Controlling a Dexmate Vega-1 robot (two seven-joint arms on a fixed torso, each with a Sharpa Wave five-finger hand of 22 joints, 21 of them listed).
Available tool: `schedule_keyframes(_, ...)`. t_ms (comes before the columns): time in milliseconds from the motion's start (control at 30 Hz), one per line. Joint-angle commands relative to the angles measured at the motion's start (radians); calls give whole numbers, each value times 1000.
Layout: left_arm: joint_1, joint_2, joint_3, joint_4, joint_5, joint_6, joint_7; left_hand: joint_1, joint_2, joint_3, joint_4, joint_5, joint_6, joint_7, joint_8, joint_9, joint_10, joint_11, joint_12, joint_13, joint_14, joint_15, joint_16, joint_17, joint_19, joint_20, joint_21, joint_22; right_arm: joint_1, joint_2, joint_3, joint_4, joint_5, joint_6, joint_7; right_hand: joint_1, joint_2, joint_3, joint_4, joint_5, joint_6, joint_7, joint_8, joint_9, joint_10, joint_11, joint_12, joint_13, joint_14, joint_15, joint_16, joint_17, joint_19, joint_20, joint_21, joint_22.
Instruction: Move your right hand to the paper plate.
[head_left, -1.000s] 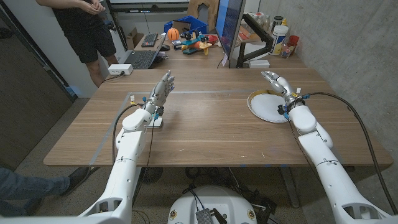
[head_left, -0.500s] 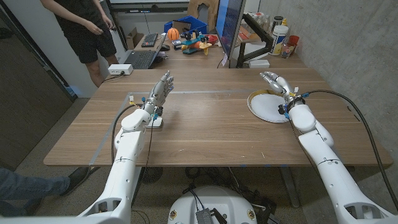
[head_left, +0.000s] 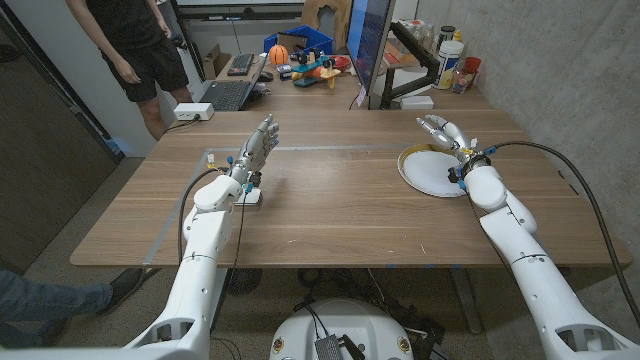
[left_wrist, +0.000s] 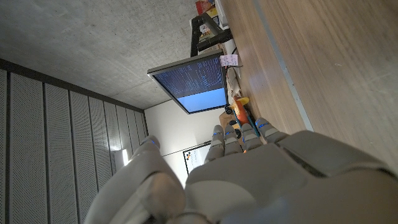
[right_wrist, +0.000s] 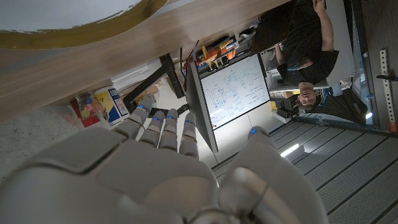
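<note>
A white paper plate (head_left: 429, 170) with a yellowish rim (right_wrist: 93, 28) lies on the right side of the wooden table. My right hand (head_left: 446, 134) hovers over the plate's far right edge, its fingers apart and holding nothing; its palm (right_wrist: 143, 180) shows large in the right wrist view. My left hand (head_left: 258, 146) is raised over the left side of the table, fingers extended together and holding nothing, and its palm (left_wrist: 249, 180) shows in the left wrist view.
A small white block (head_left: 247, 194) sits under my left wrist. A strip of tape (head_left: 300, 149) runs across the far part of the table. A monitor (head_left: 368, 45), a laptop (head_left: 224, 94) and clutter stand on the desk behind. A person (head_left: 135, 45) stands at the far left.
My right hand has crept slightly farther over the plate's far edge. The left arm has stayed still. The person behind the table has shifted and lowered an arm.
</note>
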Motion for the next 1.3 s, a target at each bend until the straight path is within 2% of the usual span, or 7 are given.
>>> schedule_keyframes(33,1,2,3,-13,10,7,5,1,6,1,-6,-3,6,-2,0,4,1,2,0,3,5,-2,2,5,-1,4,-3,6,1,-11,-3,-2,-27,-16,-7,9,0,1,-7,11,6,-4,-2,5,5,-3,-3,5,11,2,-4,3,6,3,-3,1)
schedule_keyframes(867,2,-1,4,-25,13,7,9,-1,7,-1,-8,-6,9,-2,-1,4,1,1,-1,3,5,-2,2,5,0,7,-13,6,-1,-38,-30,-19,-126,-65,-37,13,-2,-1,-12,18,4,-11,-5,5,5,-4,-8,6,10,2,-7,4,8,4,-17,1)
schedule_keyframes(967,2,0,4,-26,13,8,9,-2,8,-1,-9,-6,10,-2,-1,4,1,2,-1,3,5,-2,2,5,0,7,-14,6,-2,-46,-34,-19,-140,-62,-42,14,-2,-2,-13,20,3,-13,-6,5,-1,-17,-12,6,8,-4,-9,4,8,6,-21,2)
schedule_keyframes(1300,6,1,1,-31,14,6,12,-2,9,-2,-10,-7,10,-2,-1,4,1,2,-1,3,5,-2,2,5,1,8,-18,7,-6,-58,-45,-30,-178,-85,-47,16,-1,-2,-14,23,4,-15,-6,5,-1,-20,-14,6,9,-5,-9,4,11,6,-26,2)
